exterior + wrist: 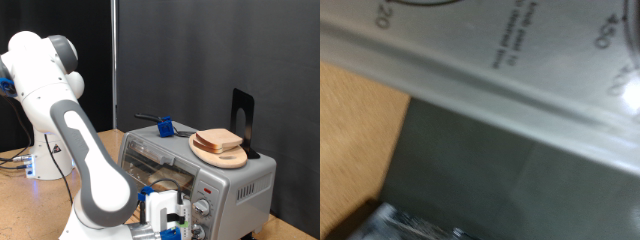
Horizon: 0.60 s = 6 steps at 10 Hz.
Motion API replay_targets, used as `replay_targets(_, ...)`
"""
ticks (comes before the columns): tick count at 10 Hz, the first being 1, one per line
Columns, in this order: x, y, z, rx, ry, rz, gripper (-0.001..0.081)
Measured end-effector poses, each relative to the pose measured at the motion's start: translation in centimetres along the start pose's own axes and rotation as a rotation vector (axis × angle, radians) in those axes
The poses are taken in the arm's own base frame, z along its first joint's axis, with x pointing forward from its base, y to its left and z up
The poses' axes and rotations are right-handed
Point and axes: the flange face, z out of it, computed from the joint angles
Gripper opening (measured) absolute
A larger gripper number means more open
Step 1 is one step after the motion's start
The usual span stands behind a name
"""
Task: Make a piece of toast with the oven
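Observation:
The silver oven (240, 182) stands on the table at the exterior view's lower right. Through its front a tan slice, apparently the piece of toast (167, 182), shows on the rack inside. My gripper (172, 216) is low in front of the oven, right beside its round knobs (203, 208). The wrist view is a blurred close-up of the oven's control panel (520, 60) with dial numbers such as 20, 400 and 450. The fingers do not show clearly in either view.
A round wooden plate (233, 160) with piled bread slices (218, 140) sits on top of the oven. A blue-handled tool (163, 127) and a black stand (243, 118) are also up there. The wooden table (355, 130) lies beside the oven.

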Motion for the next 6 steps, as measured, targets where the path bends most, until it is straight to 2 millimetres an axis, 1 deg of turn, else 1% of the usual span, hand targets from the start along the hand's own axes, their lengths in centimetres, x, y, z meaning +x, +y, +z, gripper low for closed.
replay_targets(4, 0.0, 1.5, 0.2, 0.169, 0.005, -0.211, 0.0000)
replay_targets(6, 0.4, 2.1, 0.4, 0.261, -0.020, -0.323, 0.0000)
